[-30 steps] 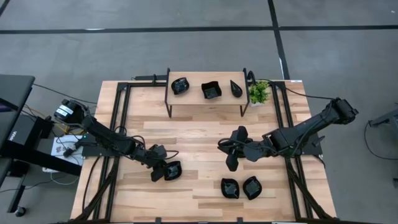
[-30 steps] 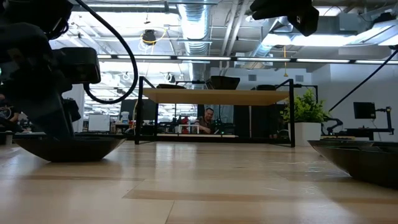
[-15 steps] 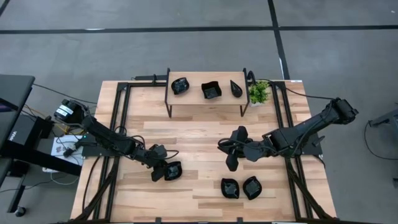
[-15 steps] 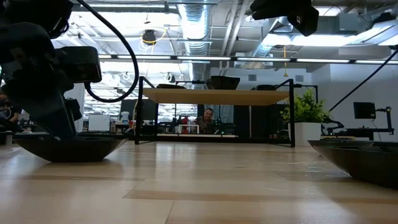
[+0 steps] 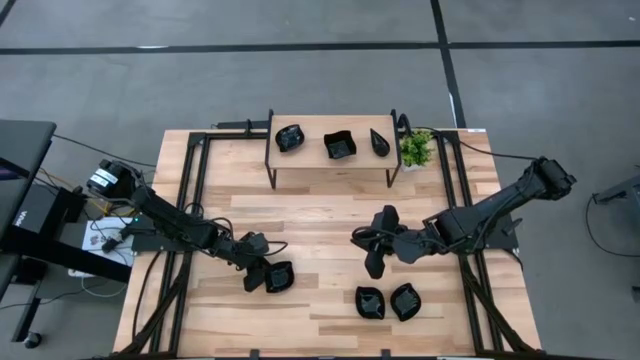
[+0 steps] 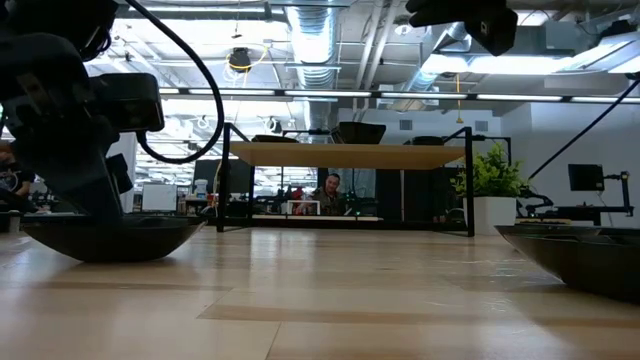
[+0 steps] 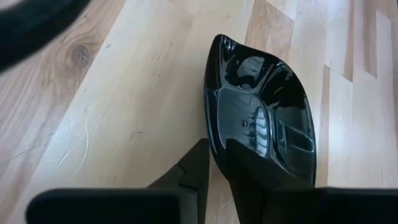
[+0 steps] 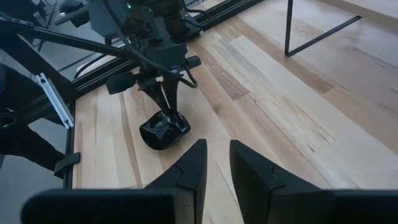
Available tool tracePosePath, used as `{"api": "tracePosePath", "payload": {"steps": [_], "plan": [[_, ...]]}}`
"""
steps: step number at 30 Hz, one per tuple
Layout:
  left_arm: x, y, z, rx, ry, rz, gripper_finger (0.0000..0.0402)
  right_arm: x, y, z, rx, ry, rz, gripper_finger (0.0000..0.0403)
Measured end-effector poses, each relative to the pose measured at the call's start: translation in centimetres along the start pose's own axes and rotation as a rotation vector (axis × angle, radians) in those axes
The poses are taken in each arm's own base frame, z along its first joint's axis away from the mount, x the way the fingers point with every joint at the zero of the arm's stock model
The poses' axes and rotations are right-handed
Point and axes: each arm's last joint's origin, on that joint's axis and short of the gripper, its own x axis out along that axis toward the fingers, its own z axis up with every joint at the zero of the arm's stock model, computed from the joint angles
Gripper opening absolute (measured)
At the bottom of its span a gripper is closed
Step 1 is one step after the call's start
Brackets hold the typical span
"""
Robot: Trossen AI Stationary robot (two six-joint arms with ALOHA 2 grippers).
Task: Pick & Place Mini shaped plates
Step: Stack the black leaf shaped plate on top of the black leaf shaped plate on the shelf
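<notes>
Left hand [image 5: 262, 279] sat low near the table's [image 5: 320, 215] front-left, fingers closing on the rim of a leaf-shaped plate [image 7: 261, 124] resting on the wood. Right hand [image 5: 370, 250] hovered mid-table, empty, fingers a narrow gap apart. Two plates [image 5: 388, 301] lay near the front edge, three more on the shelf [image 5: 330, 127] at the back.

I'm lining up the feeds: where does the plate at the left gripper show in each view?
High view: plate at the left gripper, lower left of the table, at the left gripper.
Low view: dark dish at far left, resting on the table.
Left wrist view: fills the centre, one finger beside its rim.
Right wrist view: small, mid-left.
Shared landmark: the left gripper itself.
</notes>
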Motion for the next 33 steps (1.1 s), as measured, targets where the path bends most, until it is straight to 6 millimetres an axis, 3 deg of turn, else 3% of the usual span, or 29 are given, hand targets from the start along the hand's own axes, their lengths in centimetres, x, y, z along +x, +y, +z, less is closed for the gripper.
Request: {"api": "tracePosePath", "payload": {"steps": [23,33], "plan": [[-0.02,-0.45,0.47,-0.013,-0.048,-0.047,0.0008,0.01,-0.01,0.01,0.000,0.000,-0.001,0.0065],[-0.07,-0.76,0.80,-0.019,-0.082,-0.079,0.0007,0.01,0.04,0.05,0.020,-0.004,0.004,0.0065]]}}
